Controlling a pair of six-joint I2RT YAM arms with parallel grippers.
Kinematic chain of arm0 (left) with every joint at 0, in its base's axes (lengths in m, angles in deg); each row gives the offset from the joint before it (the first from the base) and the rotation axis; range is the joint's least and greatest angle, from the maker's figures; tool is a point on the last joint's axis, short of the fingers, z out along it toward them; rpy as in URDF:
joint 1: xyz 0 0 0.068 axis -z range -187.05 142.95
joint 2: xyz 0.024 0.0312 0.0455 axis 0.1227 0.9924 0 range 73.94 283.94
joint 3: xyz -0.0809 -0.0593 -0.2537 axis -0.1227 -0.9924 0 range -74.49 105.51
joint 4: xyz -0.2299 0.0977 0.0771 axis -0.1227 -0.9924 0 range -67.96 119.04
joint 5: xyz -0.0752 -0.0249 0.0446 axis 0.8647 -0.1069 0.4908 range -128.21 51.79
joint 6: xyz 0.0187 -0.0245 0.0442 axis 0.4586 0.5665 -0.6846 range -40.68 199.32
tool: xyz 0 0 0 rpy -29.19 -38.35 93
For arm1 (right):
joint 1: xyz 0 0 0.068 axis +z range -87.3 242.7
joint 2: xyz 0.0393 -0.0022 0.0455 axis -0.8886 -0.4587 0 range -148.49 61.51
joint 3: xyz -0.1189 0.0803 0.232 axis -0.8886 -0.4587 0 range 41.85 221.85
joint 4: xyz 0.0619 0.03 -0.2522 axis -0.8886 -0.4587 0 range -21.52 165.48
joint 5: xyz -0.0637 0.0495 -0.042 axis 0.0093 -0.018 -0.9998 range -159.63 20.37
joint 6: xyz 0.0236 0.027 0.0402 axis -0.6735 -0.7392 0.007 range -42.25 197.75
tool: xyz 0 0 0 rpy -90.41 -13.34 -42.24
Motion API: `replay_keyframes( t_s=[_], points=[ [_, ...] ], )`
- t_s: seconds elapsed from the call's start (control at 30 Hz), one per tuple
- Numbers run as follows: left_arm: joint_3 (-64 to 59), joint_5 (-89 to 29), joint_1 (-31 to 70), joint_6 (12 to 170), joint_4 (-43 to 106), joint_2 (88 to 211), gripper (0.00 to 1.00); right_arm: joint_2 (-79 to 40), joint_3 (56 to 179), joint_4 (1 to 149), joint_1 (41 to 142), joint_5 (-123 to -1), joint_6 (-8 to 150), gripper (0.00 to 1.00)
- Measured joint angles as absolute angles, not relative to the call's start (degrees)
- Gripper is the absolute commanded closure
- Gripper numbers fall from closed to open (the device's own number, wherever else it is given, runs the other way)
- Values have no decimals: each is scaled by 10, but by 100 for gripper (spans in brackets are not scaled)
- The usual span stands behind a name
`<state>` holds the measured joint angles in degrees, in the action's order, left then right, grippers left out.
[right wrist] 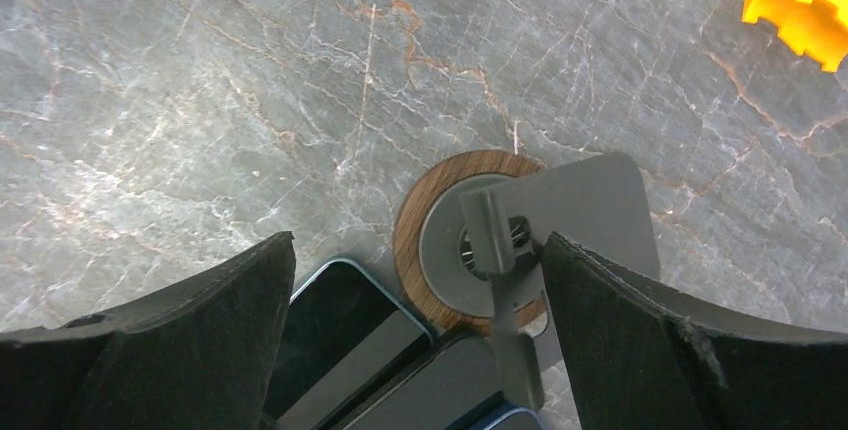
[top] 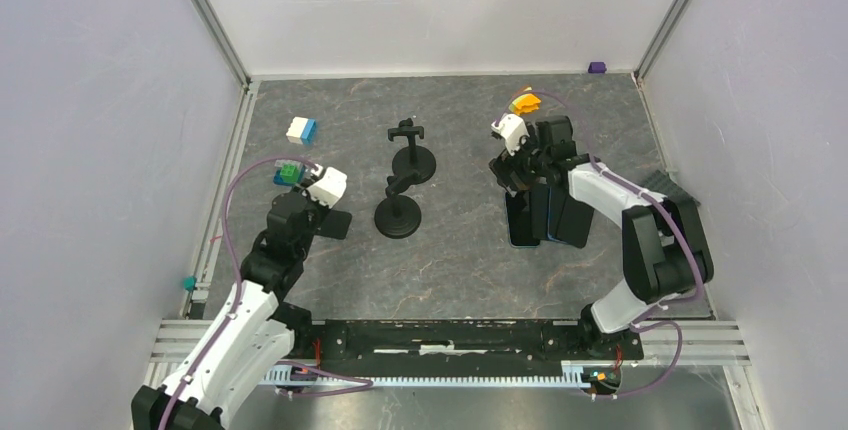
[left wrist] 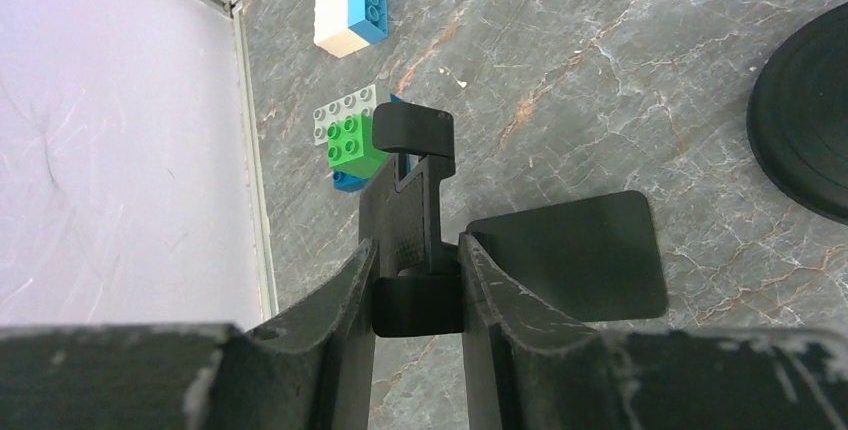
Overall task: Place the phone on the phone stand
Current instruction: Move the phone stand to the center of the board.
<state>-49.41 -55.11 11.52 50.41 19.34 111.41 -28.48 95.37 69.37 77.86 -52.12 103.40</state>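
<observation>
My left gripper [left wrist: 418, 250] is shut on the lower cradle of a black phone stand [left wrist: 405, 200]. Its flat base plate [left wrist: 570, 255] shows to the right of the fingers, and its top clip [left wrist: 415, 130] points away from me. In the top view this gripper [top: 322, 215] sits at the left of the table. My right gripper [right wrist: 416, 245] is open and hangs over dark phones [right wrist: 345, 325] lying side by side [top: 545, 215]. It grips nothing. Just past the phones' ends lies a grey stand with a wooden ring [right wrist: 445, 250].
Two black round-base stands [top: 413, 155] [top: 397, 212] are in the middle of the table. A white and blue block [top: 301, 130] and a green and blue block [top: 288, 174] lie near the left wall. An orange block [top: 524, 103] sits beyond my right gripper.
</observation>
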Motion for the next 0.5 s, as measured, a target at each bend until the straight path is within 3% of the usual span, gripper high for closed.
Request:
replay_keyframes(
  t_s=[0.37,0.5],
  points=[
    [-487,-541,114,509,189,1143,26,-339,996,694,774,-526,1036,3],
    [-463,-527,114,511,179,1149,1,-354,1012,694,764,-526,1036,3]
  ],
)
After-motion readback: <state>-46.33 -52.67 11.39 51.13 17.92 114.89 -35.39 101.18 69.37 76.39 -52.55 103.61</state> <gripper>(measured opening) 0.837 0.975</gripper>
